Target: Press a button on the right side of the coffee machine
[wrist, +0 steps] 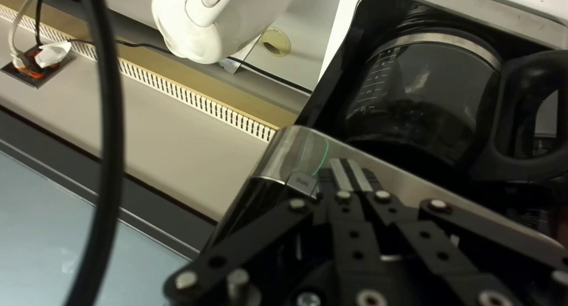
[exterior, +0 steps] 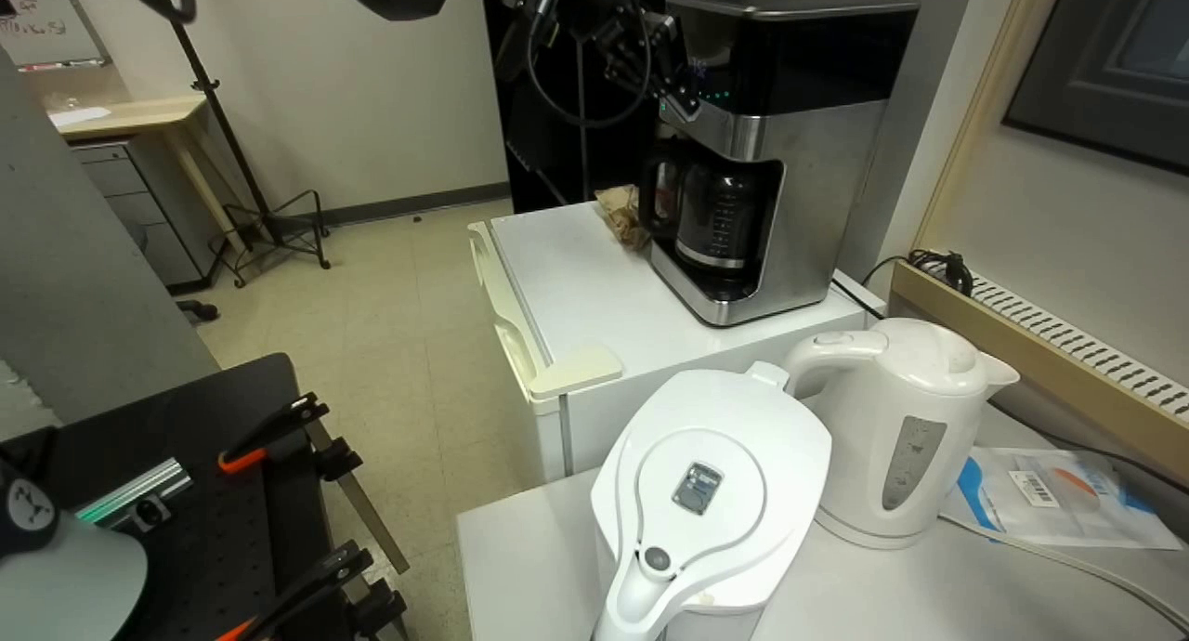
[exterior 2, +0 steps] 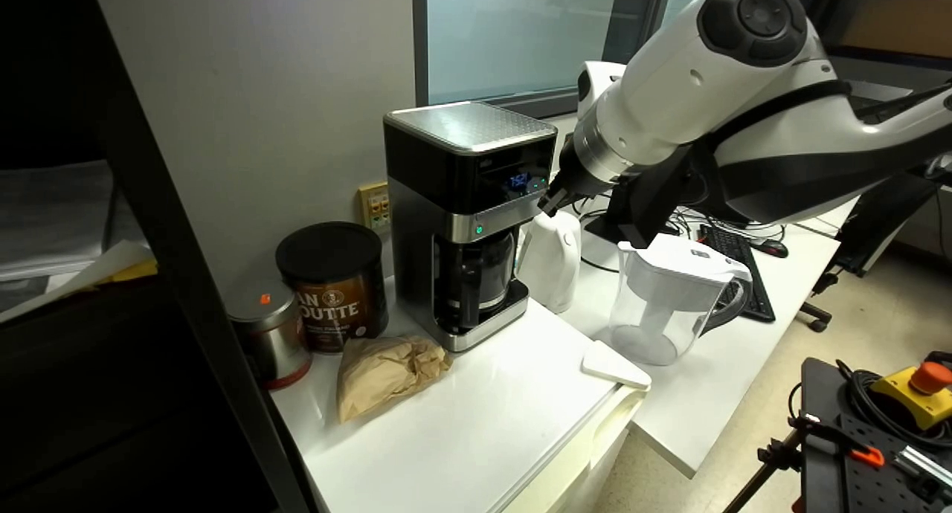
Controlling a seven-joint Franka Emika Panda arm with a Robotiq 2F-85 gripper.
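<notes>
The coffee machine is a tall black and silver box with a dark carafe in its lower front. It shows in both exterior views [exterior: 827,204] [exterior 2: 416,238]; its silver front band fills the middle of the wrist view [wrist: 412,182]. My gripper is shut and empty, its tips at the front band on the kettle side in both exterior views [exterior: 685,107] [exterior 2: 548,203]. In the wrist view the gripper [wrist: 349,175] is beside a small grey labelled button [wrist: 303,183], with a green glow near it. I cannot tell whether the tips touch the machine.
A white kettle [exterior: 892,437] and a white-lidded pitcher [exterior: 715,492] stand on the neighbouring table. A paper bag [exterior 2: 390,379] and a coffee can [exterior 2: 331,297] are near the machine's far side. A black cable [wrist: 111,142] crosses the wrist view.
</notes>
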